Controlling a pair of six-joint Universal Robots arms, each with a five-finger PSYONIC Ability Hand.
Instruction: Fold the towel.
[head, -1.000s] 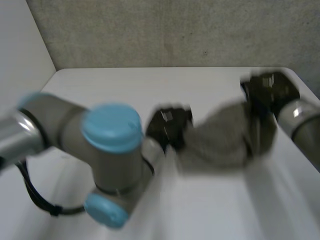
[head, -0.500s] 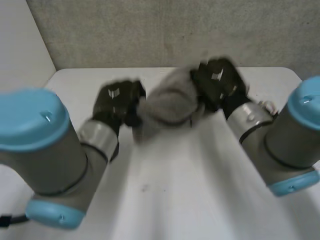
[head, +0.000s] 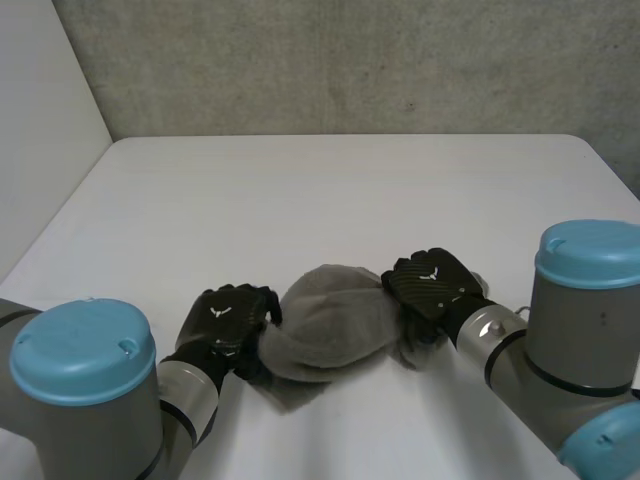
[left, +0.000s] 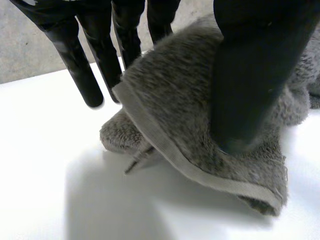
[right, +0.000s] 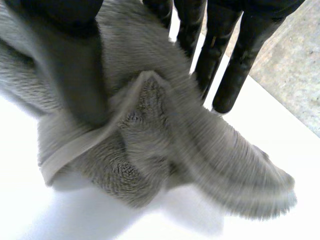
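Head view: logging one grey towel (head: 325, 320), bunched on the white table (head: 300, 190) between two hands, left hand (head: 225, 325) at one end, right hand (head: 432, 282) at the other.
Left wrist view: pinching the hemmed edge, thumb (left: 255, 75) on top, fingers (left: 82, 70) behind.
Right wrist view: likewise clamping a towel fold between thumb (right: 70, 65) and fingers (right: 235, 55).

White table (head: 340, 190): matte top, rounded far corners, its far edge close under the back wall. Back wall (head: 350, 60): rough grey surface, speckled and concrete-like, with a few small dark marks. Left of the table, a plain white side wall (head: 40, 110) meets the grey one along a slanting line. Light is soft and even, no hard glare.
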